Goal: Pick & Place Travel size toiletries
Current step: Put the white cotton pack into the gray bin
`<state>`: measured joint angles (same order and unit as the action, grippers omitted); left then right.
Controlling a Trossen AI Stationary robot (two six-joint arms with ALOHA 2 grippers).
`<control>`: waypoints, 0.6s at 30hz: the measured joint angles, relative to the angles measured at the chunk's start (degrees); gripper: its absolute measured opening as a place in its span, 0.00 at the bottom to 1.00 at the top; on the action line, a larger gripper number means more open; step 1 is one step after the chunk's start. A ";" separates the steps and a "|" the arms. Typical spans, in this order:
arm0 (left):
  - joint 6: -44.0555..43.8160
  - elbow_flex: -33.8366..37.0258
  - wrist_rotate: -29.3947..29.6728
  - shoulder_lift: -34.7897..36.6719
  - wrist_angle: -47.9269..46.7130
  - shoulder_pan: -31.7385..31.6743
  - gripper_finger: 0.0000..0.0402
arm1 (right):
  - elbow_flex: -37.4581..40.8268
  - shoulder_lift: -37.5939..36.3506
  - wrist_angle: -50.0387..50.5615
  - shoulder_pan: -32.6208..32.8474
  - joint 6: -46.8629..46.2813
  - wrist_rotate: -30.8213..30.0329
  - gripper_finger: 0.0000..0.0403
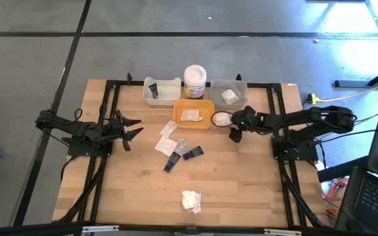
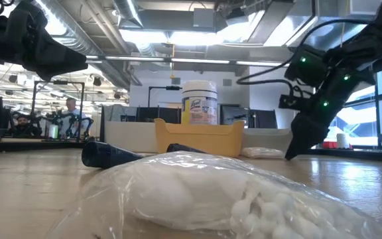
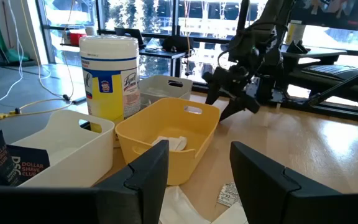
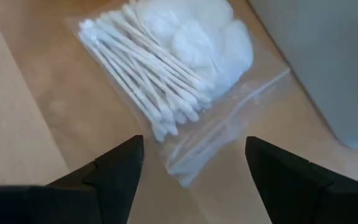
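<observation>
Only in the right wrist view can swabs and cotton pads be made out in the bag (image 4: 179,81) under the wide-open, empty right hand (image 4: 194,163), right of the orange tray. Left hand (image 1: 132,128) is parted, empty. Two bags, two tubes (image 1: 193,153) and three sachets (image 1: 170,128) are seen on the desk (image 1: 241,190).

1. You look down on a wooden table (image 1: 241,177) standing on grey floor (image 1: 31,59) crossed by dark lines.
2. Beyond the table you see tall windows (image 3: 185,15) — bright daylight behind them.
3. Above it run ceiling ducts (image 2: 91,33) and strip lights (image 2: 128,10).
4. Desks with monitors (image 2: 161,99) line the room behind the table.
</observation>
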<state>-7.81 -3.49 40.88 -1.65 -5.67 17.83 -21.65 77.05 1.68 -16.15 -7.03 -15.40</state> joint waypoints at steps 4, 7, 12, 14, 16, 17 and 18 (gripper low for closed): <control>0.00 0.00 0.00 0.01 -0.02 0.01 0.42 | -0.37 3.10 -2.18 -2.05 -0.04 2.24 0.68; 0.01 0.00 -0.01 0.02 0.02 0.01 0.42 | -0.39 3.73 -2.89 -2.24 -0.07 2.69 0.64; 0.00 0.00 0.00 0.00 0.09 0.02 0.42 | -0.32 3.64 -2.86 -2.22 -0.03 3.52 0.50; 0.02 0.00 -0.02 0.00 0.11 0.02 0.42 | -0.32 3.64 -2.83 -2.20 -0.01 4.24 0.43; 0.02 0.00 -0.01 0.00 0.11 0.01 0.42 | -0.32 3.64 -2.83 -2.24 0.00 5.81 0.35; 0.02 0.00 0.00 0.01 0.12 0.01 0.42 | -0.32 3.64 -2.83 -2.24 0.00 6.36 0.31; 0.00 0.00 -0.02 0.02 0.13 0.02 0.42 | -0.30 3.66 -2.83 -2.24 0.02 6.91 0.27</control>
<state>-7.81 -3.49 40.86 -1.63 -5.54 17.84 -21.96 80.70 -1.15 -18.39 -7.01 -8.49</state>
